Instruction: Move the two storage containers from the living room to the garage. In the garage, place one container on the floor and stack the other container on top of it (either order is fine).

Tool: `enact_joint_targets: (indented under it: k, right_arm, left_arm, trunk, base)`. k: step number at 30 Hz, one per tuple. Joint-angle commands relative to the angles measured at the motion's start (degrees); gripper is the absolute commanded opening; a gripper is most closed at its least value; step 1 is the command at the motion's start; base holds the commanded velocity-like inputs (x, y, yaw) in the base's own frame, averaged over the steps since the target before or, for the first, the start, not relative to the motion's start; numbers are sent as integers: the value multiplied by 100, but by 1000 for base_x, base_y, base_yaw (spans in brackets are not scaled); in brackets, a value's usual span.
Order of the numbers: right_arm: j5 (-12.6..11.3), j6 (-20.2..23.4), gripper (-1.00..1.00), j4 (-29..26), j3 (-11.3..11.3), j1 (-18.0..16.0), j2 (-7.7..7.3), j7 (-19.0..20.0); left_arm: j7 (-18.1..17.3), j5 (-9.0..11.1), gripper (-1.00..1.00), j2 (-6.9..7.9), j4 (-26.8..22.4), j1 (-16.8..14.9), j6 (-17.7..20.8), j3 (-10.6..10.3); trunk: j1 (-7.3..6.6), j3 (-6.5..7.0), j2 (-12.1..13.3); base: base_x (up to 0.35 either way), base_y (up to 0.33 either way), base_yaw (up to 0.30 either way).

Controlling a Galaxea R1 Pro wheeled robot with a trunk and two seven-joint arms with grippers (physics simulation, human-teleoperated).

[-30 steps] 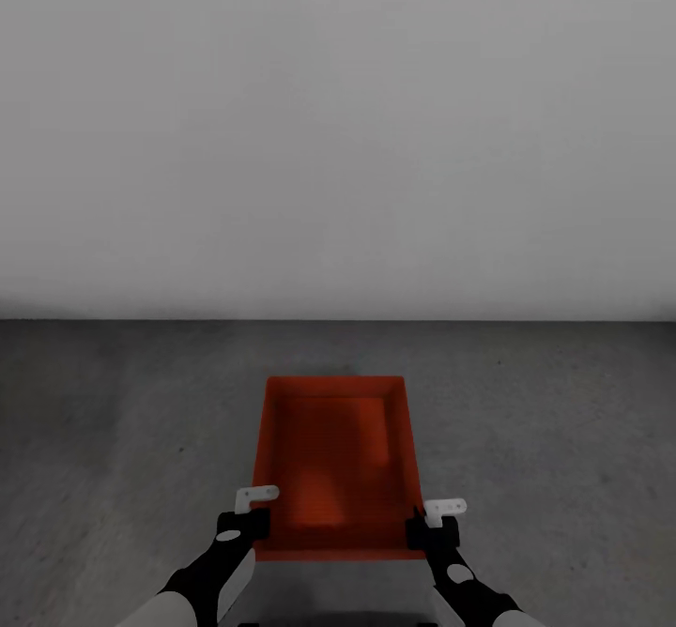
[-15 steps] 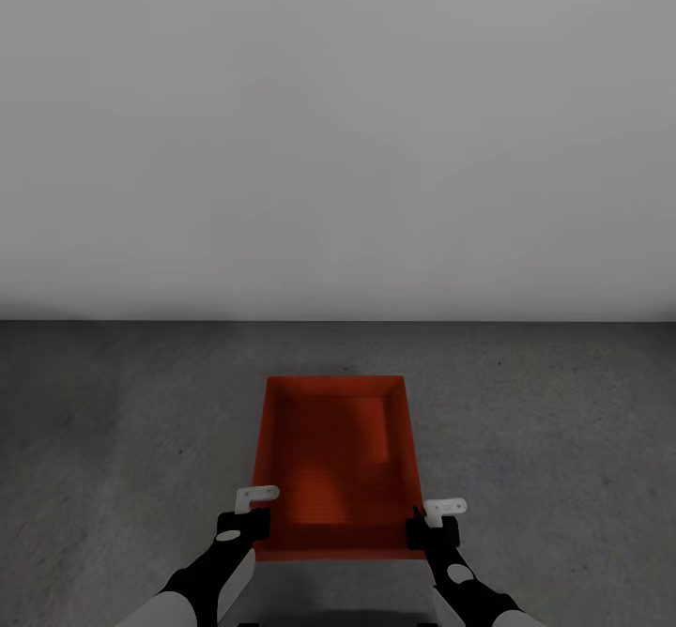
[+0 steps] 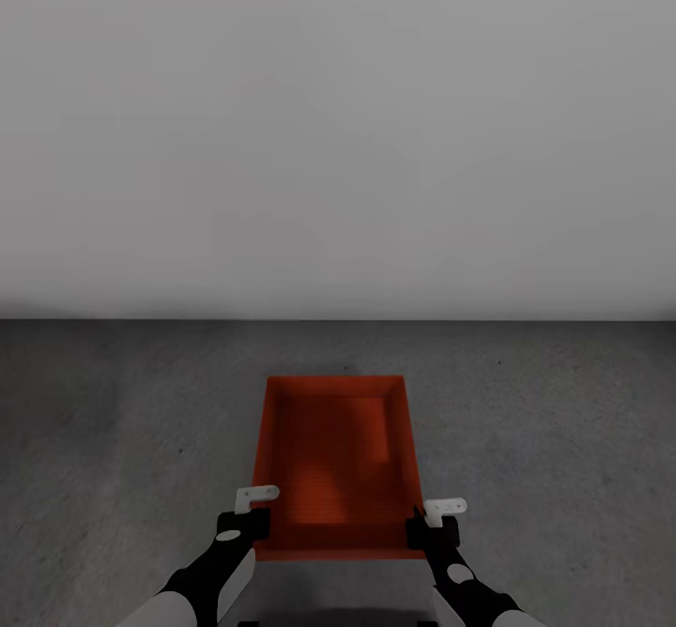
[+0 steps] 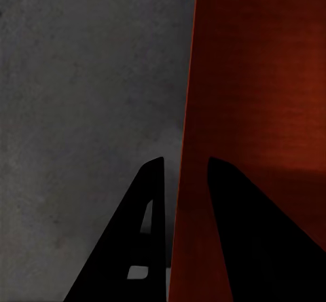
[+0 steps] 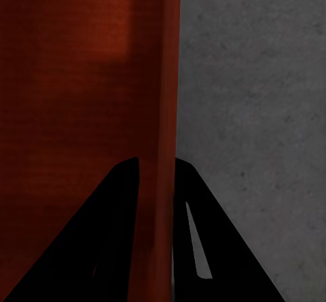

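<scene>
A red-orange container (image 3: 336,463) sits low in the middle of the head view, at about 6 o'clock from the picture's centre, its open top facing up and its long sides running away from the robot. It is over the dark grey concrete floor (image 3: 113,439); whether it rests on the floor or is held just above it cannot be told.

The left gripper (image 3: 252,520) is at the container's near left corner, at about 7 o'clock from its middle. In the left wrist view the left gripper (image 4: 183,170) has one dark finger (image 4: 139,241) outside the wall and one inside, clamped on the rim of the container (image 4: 265,98).

The right gripper (image 3: 424,526) is at the near right corner, at about 5 o'clock. In the right wrist view the right gripper (image 5: 156,163) likewise straddles the wall of the container (image 5: 75,78), jaws clamped on it.

Beyond the container, at 12 o'clock, a plain white wall (image 3: 338,129) meets the floor.

Against the pictures from a second and half a second ago, nothing has shifted: container, both grippers and the view all match.
</scene>
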Motion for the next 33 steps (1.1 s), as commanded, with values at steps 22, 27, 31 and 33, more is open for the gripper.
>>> enact_joint_targets:
  k: [22, 27, 31, 33]
  right_arm:
    - [-5, -27, -100, -6, -179, -3, -15, -72]
    - [-5, -27, -100, -6, -177, -3, -15, -72]
    - [-5, -27, -100, -7, -179, -3, -15, -72]
    - [-7, -31, -100, -7, -179, -3, -15, -72]
  left_arm:
    - [77, 35, -100, 57, -8, -4, 15, 107]
    - [79, 36, -100, 52, -8, -4, 16, 107]
    - [79, 36, -100, 49, -3, -4, 21, 107]
    - [79, 36, -100, 49, -3, -4, 23, 107]
  trunk:
    - [1, -39, -5]
    - [1, -39, -5]
    - [1, -39, -5]
    - [1, -39, -5]
  base:
    - [0, 0, 0]
    - [0, 0, 0]
    - [0, 0, 0]
    - [0, 0, 0]
